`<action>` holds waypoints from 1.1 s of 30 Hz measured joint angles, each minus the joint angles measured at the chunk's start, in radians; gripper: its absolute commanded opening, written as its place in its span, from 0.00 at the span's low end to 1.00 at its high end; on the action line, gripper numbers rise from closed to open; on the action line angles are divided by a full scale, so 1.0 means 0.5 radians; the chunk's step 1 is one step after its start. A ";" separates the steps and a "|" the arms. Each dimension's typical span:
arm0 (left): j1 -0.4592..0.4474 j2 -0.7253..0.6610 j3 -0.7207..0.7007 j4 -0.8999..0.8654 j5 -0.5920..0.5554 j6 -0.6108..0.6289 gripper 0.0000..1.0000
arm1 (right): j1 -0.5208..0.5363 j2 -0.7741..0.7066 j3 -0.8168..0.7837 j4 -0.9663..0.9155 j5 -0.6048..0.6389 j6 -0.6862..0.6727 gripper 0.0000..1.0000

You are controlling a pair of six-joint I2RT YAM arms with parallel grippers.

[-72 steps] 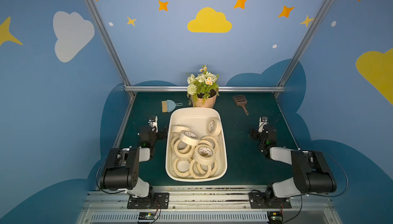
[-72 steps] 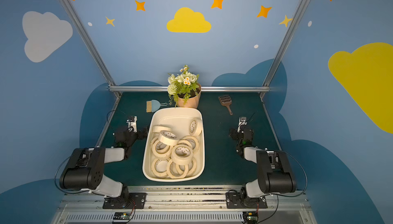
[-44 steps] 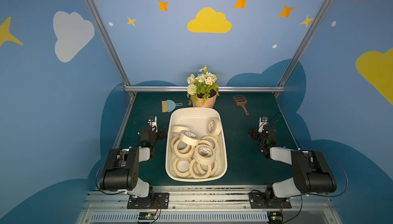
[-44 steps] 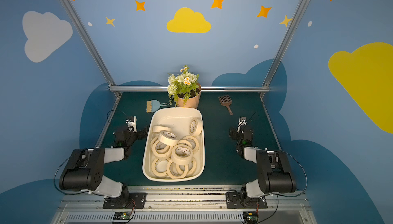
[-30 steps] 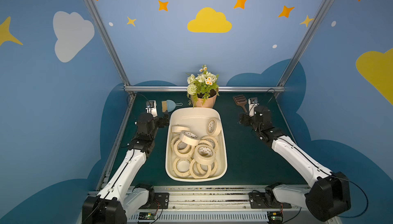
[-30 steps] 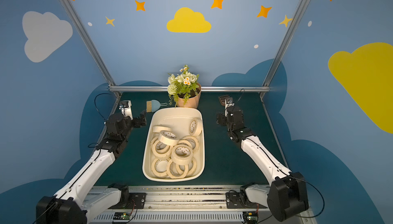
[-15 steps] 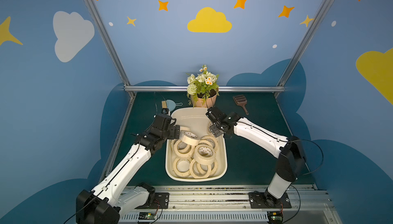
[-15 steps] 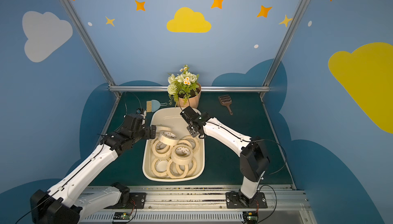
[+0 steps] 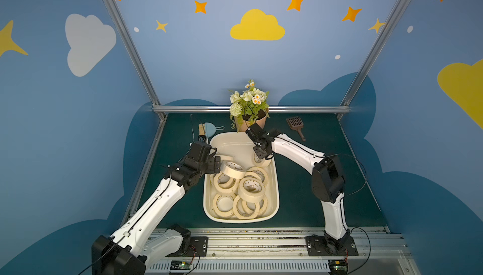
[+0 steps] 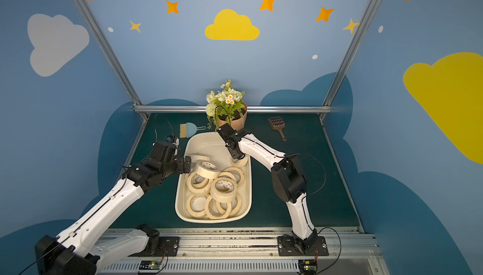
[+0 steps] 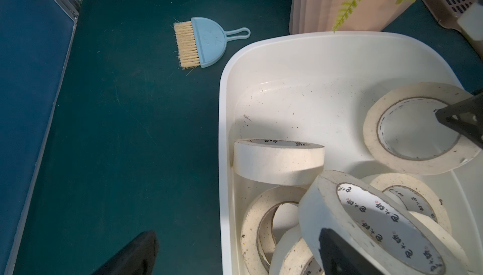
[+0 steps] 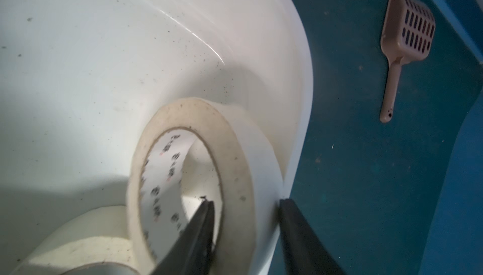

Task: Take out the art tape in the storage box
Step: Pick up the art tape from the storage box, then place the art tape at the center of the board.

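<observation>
The off-white storage box (image 9: 240, 220) (image 10: 211, 220) lies mid-table with several cream art tape rolls (image 9: 248, 187) piled in it. One roll (image 12: 235, 156) (image 9: 258, 159) stands on edge against the box's right wall (image 12: 303, 103). My right gripper (image 12: 243, 203) (image 9: 262, 154) is closing on this roll, one finger inside its core and the other outside the box wall. My left gripper (image 11: 235, 258) (image 9: 218, 165) is open at the box's left rim (image 11: 222, 130). One finger hangs over the mat; the other is by a tilted roll (image 11: 326, 208) (image 9: 232, 169).
A peach flower pot (image 9: 251, 123) stands right behind the box. A small blue brush (image 9: 209, 130) (image 11: 201, 41) lies at the back left, a brown slotted scoop (image 9: 296, 126) (image 12: 402, 46) at the back right. A metal rail (image 9: 198, 108) bounds the back.
Both arms have unfolded from the table's sides and reached to the box. The right jaws have narrowed onto the roll standing on edge. The left gripper has stayed open.
</observation>
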 measured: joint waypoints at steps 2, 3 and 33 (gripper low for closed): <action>-0.001 -0.008 0.000 -0.002 0.000 0.000 1.00 | 0.002 0.002 0.015 0.002 0.009 0.004 0.16; -0.001 -0.015 0.000 -0.002 0.000 0.000 1.00 | 0.005 -0.006 0.018 0.001 0.017 -0.002 0.12; -0.102 0.085 0.092 -0.001 0.153 0.006 0.98 | -1.998 -0.606 -0.629 -0.083 -0.298 0.282 0.00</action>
